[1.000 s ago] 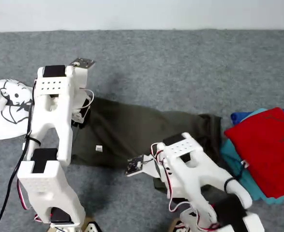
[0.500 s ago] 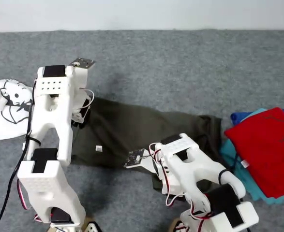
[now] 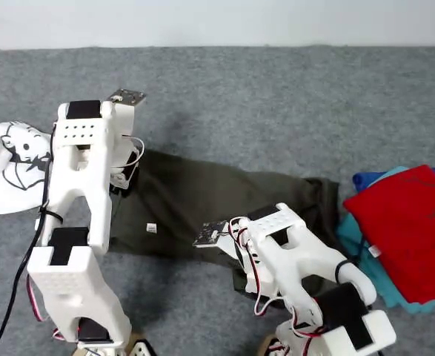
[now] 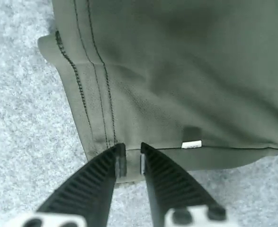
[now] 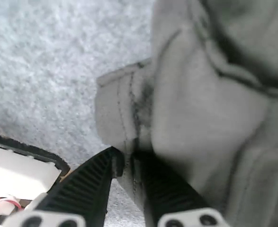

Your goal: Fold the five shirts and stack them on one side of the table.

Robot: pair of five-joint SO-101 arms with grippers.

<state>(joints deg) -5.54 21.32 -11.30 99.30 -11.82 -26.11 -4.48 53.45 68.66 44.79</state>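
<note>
Lying within left pincer (image 4: 129,155): olive shirt (image 4: 186,71) hem

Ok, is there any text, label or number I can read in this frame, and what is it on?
No text here can be read.
Small white tag on the olive shirt: too small to read.
White shirt: a line drawing, no words visible.
Red shirt: faint marks only, too small to read.

Shirt stack (image 3: 406,230) right of olive shirt (image 3: 195,196)
</note>
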